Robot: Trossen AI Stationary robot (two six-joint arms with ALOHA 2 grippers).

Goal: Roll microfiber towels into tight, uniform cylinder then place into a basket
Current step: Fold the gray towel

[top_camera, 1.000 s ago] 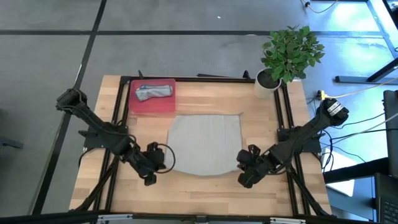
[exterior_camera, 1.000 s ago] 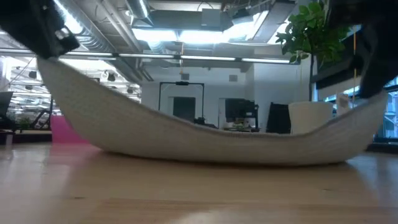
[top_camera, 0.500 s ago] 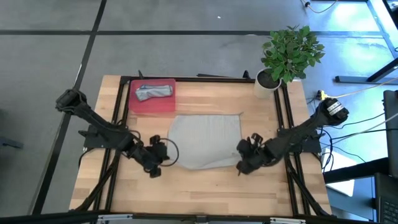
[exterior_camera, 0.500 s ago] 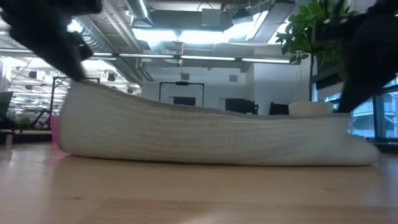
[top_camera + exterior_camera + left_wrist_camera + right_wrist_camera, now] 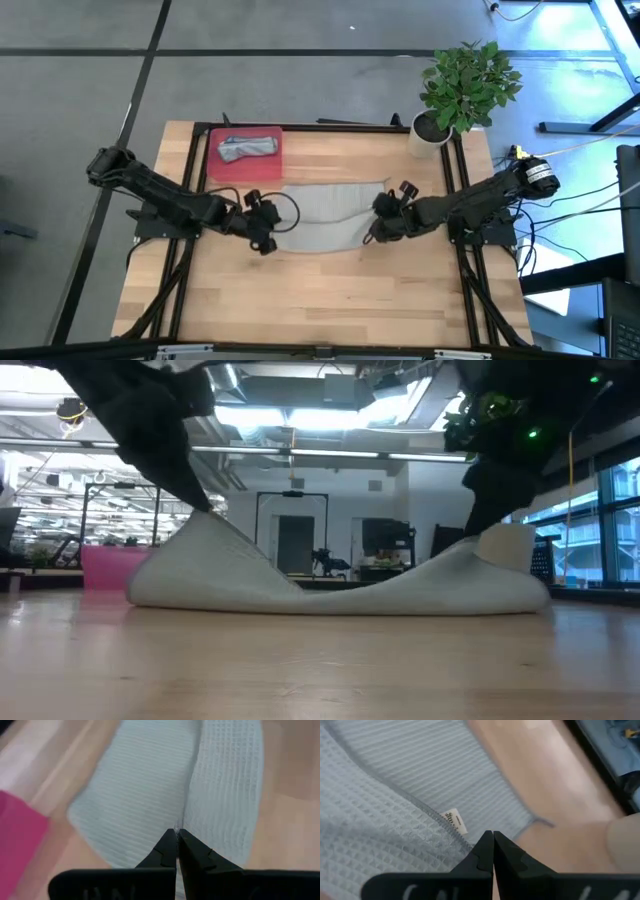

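Each tool, left (image 5: 268,221) and right (image 5: 378,222), clenches a near corner of the grey towel (image 5: 322,215), folding it toward the counter's far edge.

My fingers (image 5: 176,851) cover the grey towel (image 5: 165,790) edge they pinch; the red basket (image 5: 17,837) is cut off; that tiny tag (image 5: 453,821) is unreadable.

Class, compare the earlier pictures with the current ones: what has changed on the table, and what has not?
Both grippers, left and right, carried the near edge of the flat towel toward the far side, folding it over itself. The red tray, the grey towel in it and the plant stayed put.
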